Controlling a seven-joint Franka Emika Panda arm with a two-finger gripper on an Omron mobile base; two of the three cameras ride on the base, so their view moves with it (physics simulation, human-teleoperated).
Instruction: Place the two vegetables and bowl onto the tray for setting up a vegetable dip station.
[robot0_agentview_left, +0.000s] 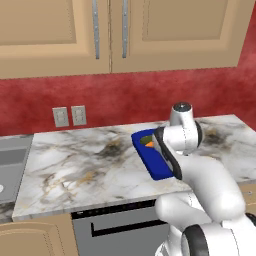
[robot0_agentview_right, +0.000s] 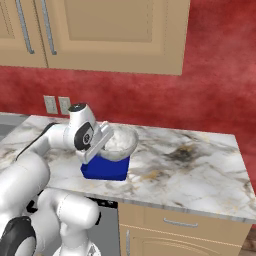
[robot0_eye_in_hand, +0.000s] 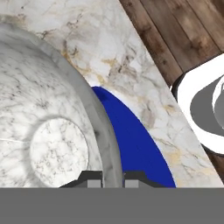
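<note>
We are holding the bowl (robot0_agentview_right: 120, 142) by its rim with our pincer (robot0_eye_in_hand: 112, 178). In the hand view, the 2 dark fingertips (robot0_eye_in_hand: 89, 179) are sitting on each side of the bowl's thick wall, 1 inside and 1 outside, so the pincer is clenched on the bowl. The bowl is white and grey like marble, with a round flat patch at its bottom.

From the right base view, we are keeping the bowl tipped on its side, above the far end of the tray (robot0_agentview_right: 106, 168). We cannot tell if the bowl is touching the tray or hanging just over it.

The tray is dark blue, with a raised rim. It is lying on the marble worktop (robot0_agentview_left: 80, 165), close to the front edge. In the left base view, the carrot (robot0_agentview_left: 149, 144) is lying in the tray at its far end, orange with a green bit. A small dark green piece, the cucumber (robot0_agentview_left: 145, 140), is sitting right beside it in the tray, but our arm is hiding part of it.

On the red wall behind the worktop there are 2 wall sockets (robot0_agentview_left: 69, 116). Wooden cupboards (robot0_agentview_left: 115, 35) are hanging above. A grey sink (robot0_agentview_left: 12, 167) is sitting at the left end of the worktop.
</note>
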